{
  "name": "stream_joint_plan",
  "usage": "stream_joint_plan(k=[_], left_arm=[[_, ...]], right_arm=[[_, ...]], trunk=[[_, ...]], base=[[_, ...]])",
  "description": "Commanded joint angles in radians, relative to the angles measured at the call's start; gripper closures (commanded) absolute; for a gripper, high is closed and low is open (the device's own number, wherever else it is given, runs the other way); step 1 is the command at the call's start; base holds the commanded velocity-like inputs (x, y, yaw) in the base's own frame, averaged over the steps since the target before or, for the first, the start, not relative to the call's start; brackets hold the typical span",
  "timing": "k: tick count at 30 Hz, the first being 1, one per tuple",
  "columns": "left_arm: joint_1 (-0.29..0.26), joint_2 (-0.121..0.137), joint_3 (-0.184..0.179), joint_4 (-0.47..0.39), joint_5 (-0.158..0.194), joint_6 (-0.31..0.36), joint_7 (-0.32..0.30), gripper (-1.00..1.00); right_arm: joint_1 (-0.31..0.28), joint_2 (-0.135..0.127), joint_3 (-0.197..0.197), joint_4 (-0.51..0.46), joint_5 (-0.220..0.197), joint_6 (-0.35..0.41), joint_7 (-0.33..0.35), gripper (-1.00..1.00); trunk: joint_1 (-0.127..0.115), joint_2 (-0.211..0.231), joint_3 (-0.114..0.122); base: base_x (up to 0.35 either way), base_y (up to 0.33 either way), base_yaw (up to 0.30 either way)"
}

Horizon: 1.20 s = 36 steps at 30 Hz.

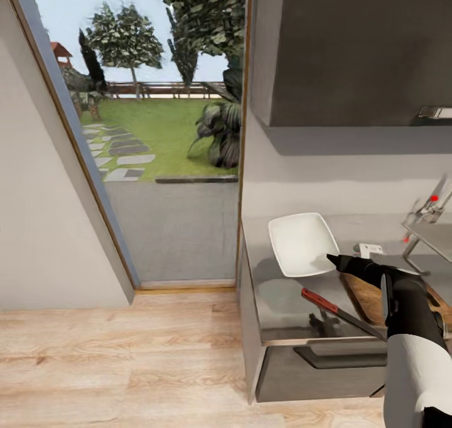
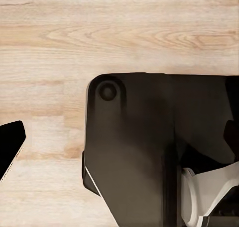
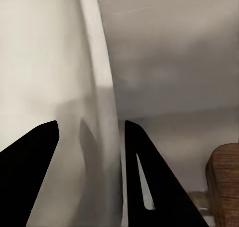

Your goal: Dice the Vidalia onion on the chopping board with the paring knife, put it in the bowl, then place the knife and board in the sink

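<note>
The white squarish bowl sits on the grey countertop. My right gripper reaches its near right rim. In the right wrist view the dark fingers stand apart with the bowl's rim running between them, so the gripper is open. The paring knife with its red handle lies near the counter's front edge. The brown chopping board lies beside it, partly under my right arm. A small pale blocky thing lies at the board's far end; whether it is the onion I cannot tell. The sink's tap shows at far right.
A tall glass door to a garden stands left of the counter, over a light wood floor. A dark wall cabinet hangs above the counter. A closed drawer front shows below the knife. In the left wrist view one finger hangs over the floor beside my dark base.
</note>
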Motion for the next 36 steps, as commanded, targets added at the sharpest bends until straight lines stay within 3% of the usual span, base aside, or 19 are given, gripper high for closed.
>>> stream_joint_plan(k=[1, 13, 24, 30, 36], left_arm=[[0.000, 0.000, -0.001, -0.001, 0.001, -0.001, 0.000, -1.00], [0.000, 0.000, 0.000, -0.001, 0.001, -0.001, 0.000, -1.00], [0.000, 0.000, 0.000, -0.001, 0.001, -0.001, 0.000, -1.00], [0.001, 0.000, 0.000, -0.001, 0.001, -0.001, 0.000, -1.00], [0.000, 0.000, -0.001, -0.001, 0.001, -0.001, 0.000, -1.00]], right_arm=[[-0.001, 0.001, -0.002, -0.001, 0.008, 0.004, 0.006, 1.00], [-0.001, 0.012, -0.001, 0.000, 0.004, 0.009, -0.151, 1.00], [-0.001, 0.077, 0.000, 0.000, 0.008, 0.009, -0.192, 1.00], [-0.001, 0.095, 0.001, 0.000, 0.008, 0.009, -0.210, 1.00], [-0.001, 0.097, -0.001, 0.000, 0.008, 0.009, -0.207, 1.00]], trunk=[[0.001, -0.002, -0.002], [0.001, -0.002, -0.002], [0.001, -0.002, -0.002], [0.001, -0.002, -0.002], [0.001, -0.002, -0.002]], base=[[0.116, 0.122, 0.000], [0.018, 0.019, 0.000], [0.000, 0.000, 0.000], [0.010, 0.003, 0.000], [0.094, 0.028, 0.000]])
